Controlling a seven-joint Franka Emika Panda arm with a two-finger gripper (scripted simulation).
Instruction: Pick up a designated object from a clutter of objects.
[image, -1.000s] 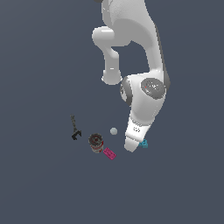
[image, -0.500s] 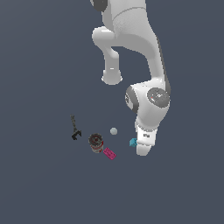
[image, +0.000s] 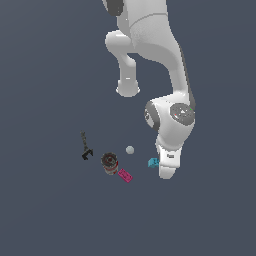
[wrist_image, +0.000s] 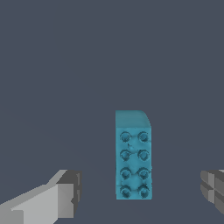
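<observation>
Scanning from the exterior view's left: black wrench-like tool (image: 86, 148), dark can (image: 109, 162), pink brick (image: 125, 175), white ball (image: 130, 149), all untouched on the tabletop (image: 45, 100). Then the cyan brick (wrist_image: 133, 159), lying flat, studs up, right beneath me. My hand (wrist_image: 142, 192) hangs spread wide, one finger either side, touching nothing. Approach looks done; lowering, closing and lifting remain.
</observation>
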